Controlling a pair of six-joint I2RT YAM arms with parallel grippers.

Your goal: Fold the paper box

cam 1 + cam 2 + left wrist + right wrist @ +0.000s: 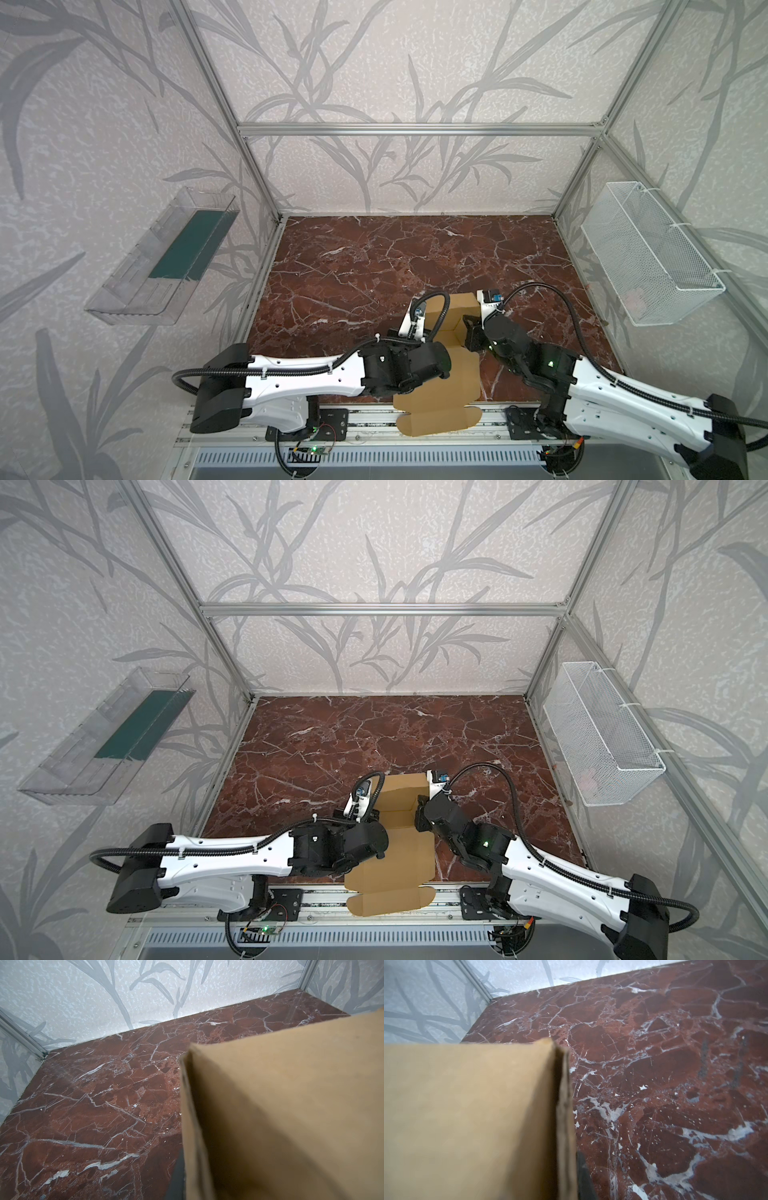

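One paper box (440, 386) sits at your worktop's (374, 270) front edge. Two grippers, left gripper (422, 328) and right gripper (471, 332), each clamp closed on its raised walls.

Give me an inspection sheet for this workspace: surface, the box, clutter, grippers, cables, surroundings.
Surface: red-brown marble tabletop, white-veined.
Job's things: paper box, partly folded, far panel raised, front flap overhanging the table's near edge.
Clutter: nothing seen.
Grippers: left gripper and right gripper each shut on a side edge of the box.
Cables: black corrugated cables loop above both wrists; the left one crosses over the box.
Surroundings: clear bin on left wall, wire basket on right wall.
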